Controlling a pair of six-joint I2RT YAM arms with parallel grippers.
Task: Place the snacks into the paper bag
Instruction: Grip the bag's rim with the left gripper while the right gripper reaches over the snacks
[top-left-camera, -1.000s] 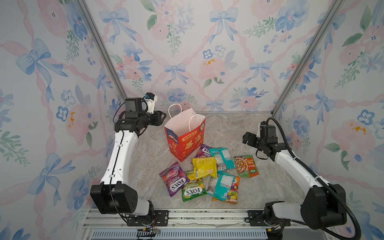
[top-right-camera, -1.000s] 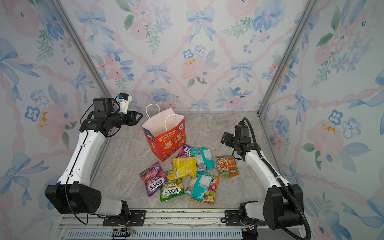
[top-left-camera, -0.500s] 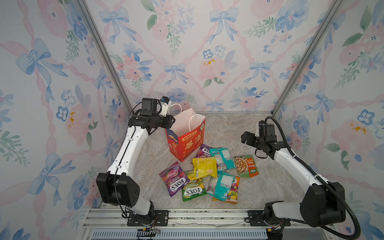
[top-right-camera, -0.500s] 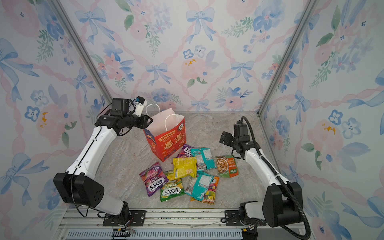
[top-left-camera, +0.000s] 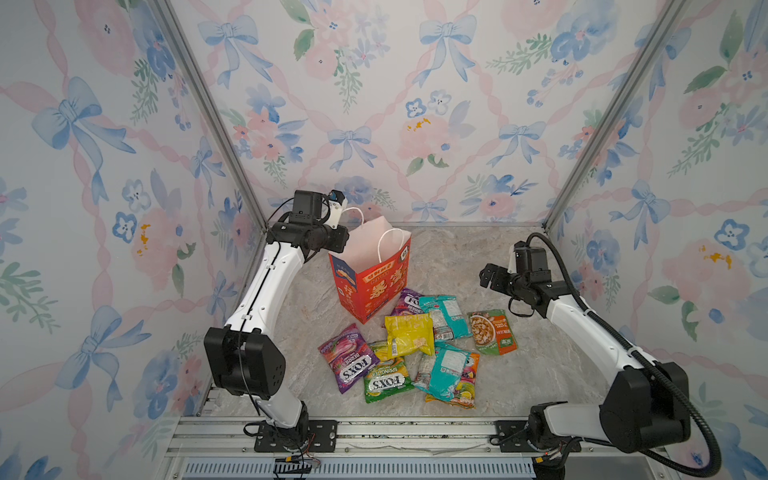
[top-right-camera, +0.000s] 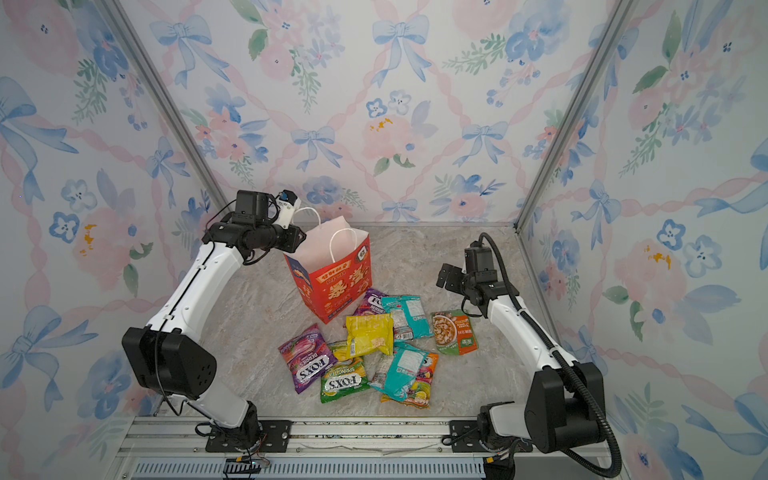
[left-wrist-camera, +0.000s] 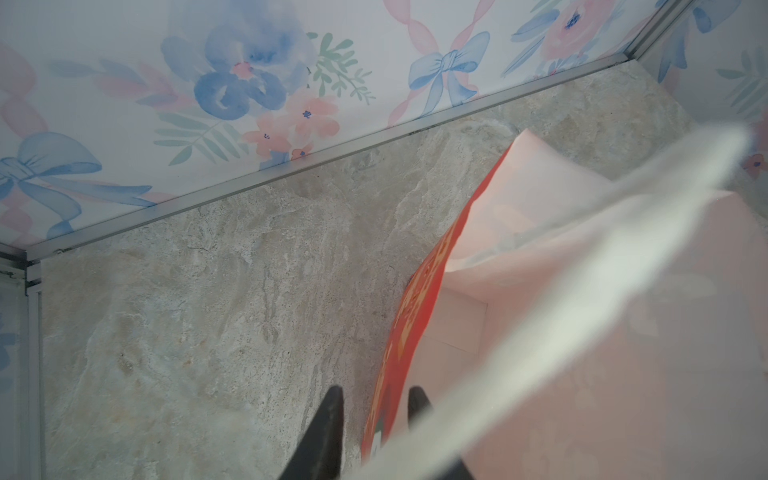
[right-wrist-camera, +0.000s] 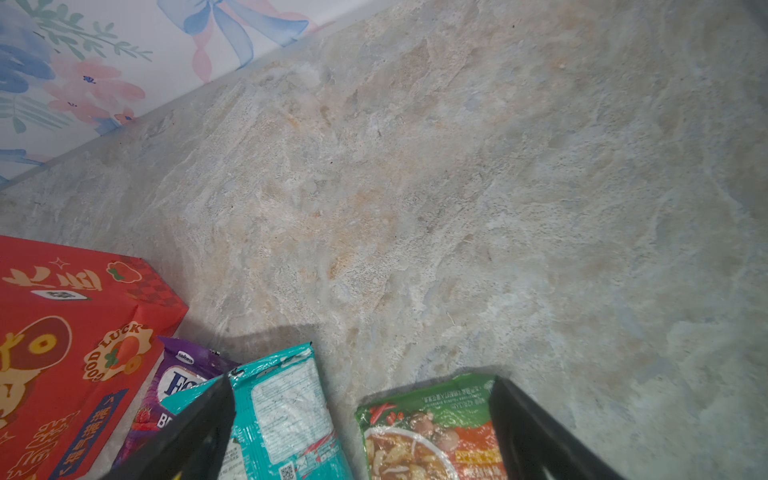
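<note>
Left gripper is straddling the left rim of the bag — can't tell if it's pinching yet, should be catching one wall only. Right gripper is hanging wide open by the snacks.

Red-orange paper bag is being shown, whitish inside; purple packet, green packet, yellow packet, teal packet, orange-green packet; grey-beige marbled table; blue-pink floral walls.

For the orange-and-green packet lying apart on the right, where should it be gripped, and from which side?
Its far short edge, toward the back wall. The orange-and-green packet lies flat, apart from the teal packet beside it, with bare table beyond that edge. The open right pincer hangs above that end, so coming down from there looks simplest.
</note>
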